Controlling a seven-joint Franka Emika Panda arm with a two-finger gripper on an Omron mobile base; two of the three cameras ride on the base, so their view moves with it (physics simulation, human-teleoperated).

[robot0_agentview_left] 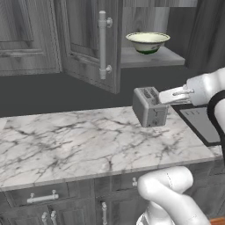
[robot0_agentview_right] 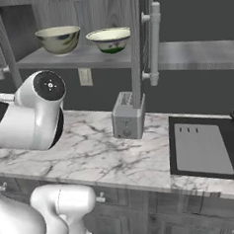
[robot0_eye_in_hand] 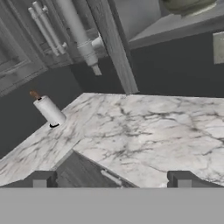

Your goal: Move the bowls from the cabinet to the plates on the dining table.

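2 bowls (robot0_agentview_right: 58,40) (robot0_agentview_right: 109,40) sit on the open cabinet (robot0_agentview_right: 80,57) shelf, near its front edge; the gripper (robot0_eye_in_hand: 112,178), fingers spread and empty, has none in hand.

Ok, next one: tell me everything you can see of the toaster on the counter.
The toaster is a small boxy two-slot appliance with a brushed silver-grey metal look. Two parallel slots run along its top, and one end face carries a small round knob. It stands upright on the marble counter, near the back edge, below the open cabinet and beside the dark inset panel in the counter. Nothing but the counter touches it, and no bread shows in the slots.
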